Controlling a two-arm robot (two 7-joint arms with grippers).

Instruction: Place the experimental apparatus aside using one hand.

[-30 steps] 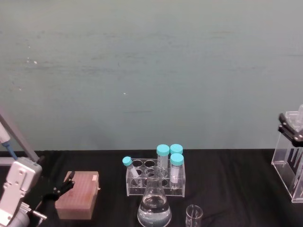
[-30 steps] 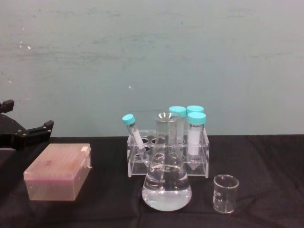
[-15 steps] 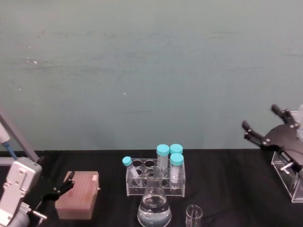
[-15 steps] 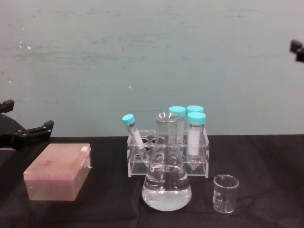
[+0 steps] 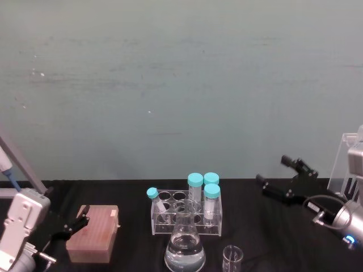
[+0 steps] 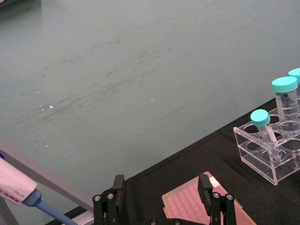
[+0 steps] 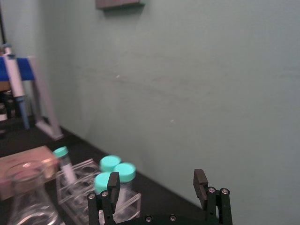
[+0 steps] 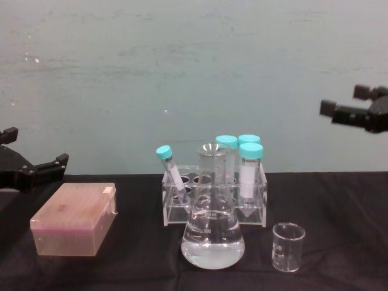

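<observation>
A large conical flask [image 5: 185, 249] [image 8: 213, 227] holding clear liquid stands at the front centre, with a small glass beaker [image 5: 232, 258] [image 8: 287, 245] to its right. Behind them is a clear rack [image 5: 187, 215] [image 8: 212, 203] of teal-capped tubes. At the right edge stands a tall clear acrylic stand [image 5: 347, 156]. My right gripper [image 5: 272, 170] [image 8: 344, 100] [image 7: 156, 180] hovers open above the table, right of the rack and left of the stand, holding nothing. Over the far left of the table, my left gripper [image 8: 35, 145] [image 6: 161, 182] rests open beside the pink box.
A pink tip box [image 5: 93, 233] [image 8: 76, 218] lies on the black table at the left. A blue-and-white pipette on a sloped stand [image 5: 7, 164] [image 6: 14, 187] is at the far left. A teal wall closes off the back.
My right gripper has swung left and down, away from the top of the acrylic stand, and now shows in the chest view. The left arm and the labware have not moved.
</observation>
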